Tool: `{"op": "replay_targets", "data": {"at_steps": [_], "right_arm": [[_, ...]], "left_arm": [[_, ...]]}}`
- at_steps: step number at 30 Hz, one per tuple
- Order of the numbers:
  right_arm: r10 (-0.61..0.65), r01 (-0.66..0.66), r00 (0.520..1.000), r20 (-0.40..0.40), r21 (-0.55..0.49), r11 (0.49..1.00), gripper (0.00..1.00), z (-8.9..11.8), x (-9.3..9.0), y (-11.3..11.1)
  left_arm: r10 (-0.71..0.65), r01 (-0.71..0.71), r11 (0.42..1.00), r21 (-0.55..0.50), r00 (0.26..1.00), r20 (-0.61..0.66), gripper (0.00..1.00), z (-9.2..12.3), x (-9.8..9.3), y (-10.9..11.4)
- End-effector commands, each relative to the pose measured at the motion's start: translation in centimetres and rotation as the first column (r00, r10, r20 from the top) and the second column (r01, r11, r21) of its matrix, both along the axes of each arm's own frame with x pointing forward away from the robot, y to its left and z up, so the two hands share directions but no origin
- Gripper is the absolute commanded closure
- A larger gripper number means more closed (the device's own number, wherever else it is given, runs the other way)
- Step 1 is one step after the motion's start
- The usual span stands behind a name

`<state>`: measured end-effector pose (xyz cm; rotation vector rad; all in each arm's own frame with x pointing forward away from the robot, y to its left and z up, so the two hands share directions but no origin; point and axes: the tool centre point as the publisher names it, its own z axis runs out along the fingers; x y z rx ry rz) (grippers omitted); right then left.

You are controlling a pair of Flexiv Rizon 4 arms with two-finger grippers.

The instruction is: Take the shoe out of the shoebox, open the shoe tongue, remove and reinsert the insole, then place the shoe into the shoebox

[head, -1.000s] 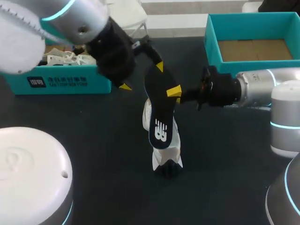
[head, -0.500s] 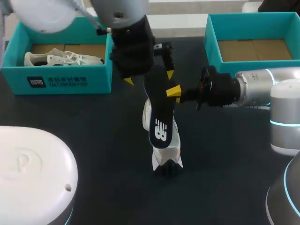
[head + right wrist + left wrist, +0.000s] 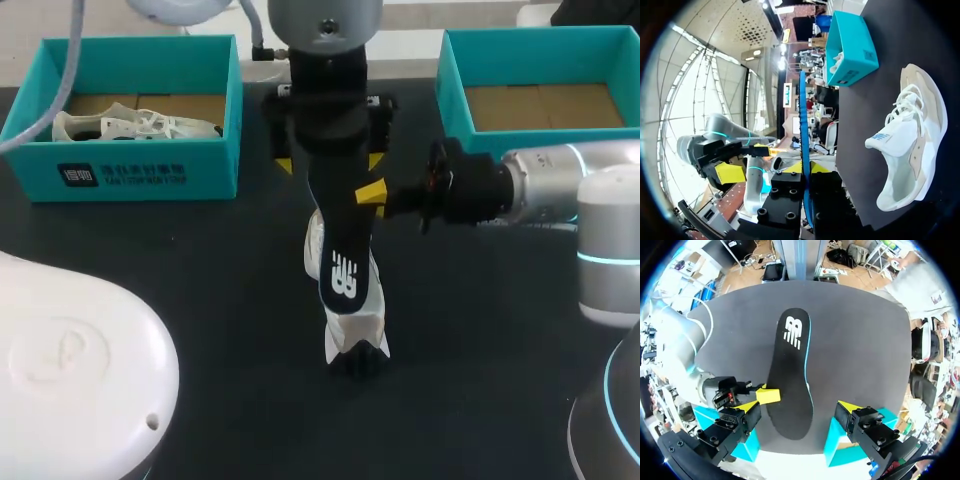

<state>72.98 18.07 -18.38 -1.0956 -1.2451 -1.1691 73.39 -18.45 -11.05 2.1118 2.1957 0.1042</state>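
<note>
Insole (image 3: 343, 275) held up over the shoe (image 3: 352, 345), right in the middle of the table (image 3: 200, 300)!
The right gripper (image 3: 806, 167) is clamped on one long edge of the dark insole, which runs lengthwise from the far edge toward the near edge, logo end nearer. The left gripper (image 3: 799, 407) hangs over it, fingers spread wide, touching nothing; from above, their yellow tips show on both sides of the insole. The white shoe lies along the same line, mostly covered, with one side and its near end peeking out. An open shoebox (image 3: 450, 90) sits at the far right corner.
</note>
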Motion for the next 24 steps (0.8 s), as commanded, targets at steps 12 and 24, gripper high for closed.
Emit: {"op": "replay_targets", "data": {"at_steps": [12,24], "right_arm": [[0.002,-0.002,1.000,-0.002,-0.003,1.000,1.00,0.2,0.3,-0.1],[-0.001,0.001,1.000,-0.007,-0.003,1.000,1.00,0.1,0.4,-0.2]], "left_arm": [[-0.033,0.035,0.982,-0.187,0.999,0.014,0.00,0.2,0.0,0.2],[-0.087,0.104,0.717,-0.689,0.994,0.060,0.00,1.4,-0.1,3.1]]}}
